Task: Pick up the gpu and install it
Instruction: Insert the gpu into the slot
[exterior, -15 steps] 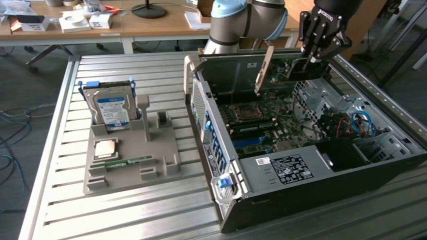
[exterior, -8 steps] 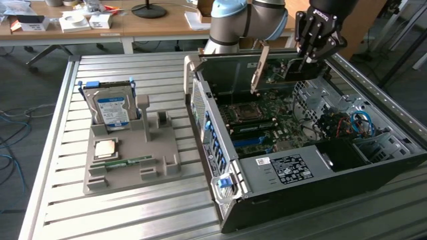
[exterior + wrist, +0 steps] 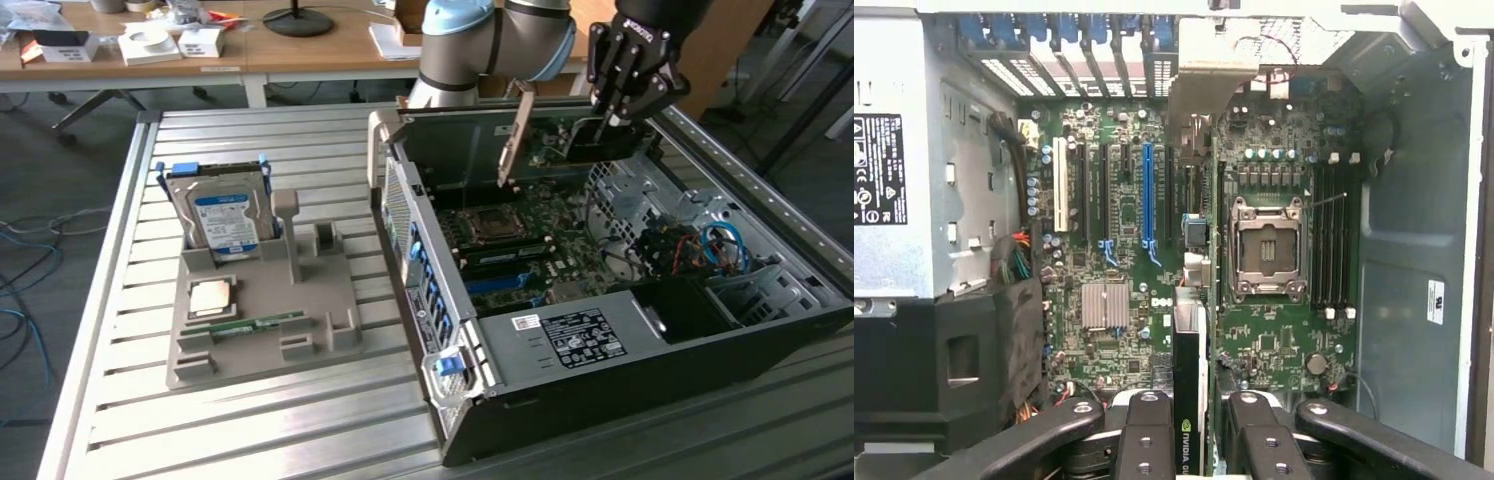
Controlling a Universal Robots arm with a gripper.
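Exterior view first: my claw [image 3: 603, 128] is up over the far end of the open PC case [image 3: 641, 410], pinched onto the gpu [image 3: 587, 145]. The card hangs edge-down above the motherboard [image 3: 561, 265]. Its silver-grey bracket [image 3: 513, 135] sits on the end toward the exterior view's left, tilted a bit. The case lies on its side on the slatted metal desk [image 3: 120, 400] with the insides showing.

Wrist view, looking straight down into the case: my two black fingers [image 3: 1144, 430] squeeze the gpu [image 3: 1190, 350] from both sides. So the claw [image 3: 1199, 430] is at a narrow setting with the card clamped in between, and there's a green logo on the card's top edge. The card runs edge-on between the blue slot [image 3: 1148, 195] and the CPU socket [image 3: 1266, 250], with the bracket [image 3: 1214, 55] at the far end by the case's rear openings. I think the bottom edge is clear of the slots, but honestly it's hard to tell from either angle.

Over on the exterior view's left, well apart from the case, the grey parts holder [image 3: 320, 335] sits on the desk. The silver hard drive [image 3: 224, 222] with the blue label stands upright at its back. A CPU chip [image 3: 214, 297] lies flat in the middle, and a slim green memory stick [image 3: 247, 325] lies just in front of that.
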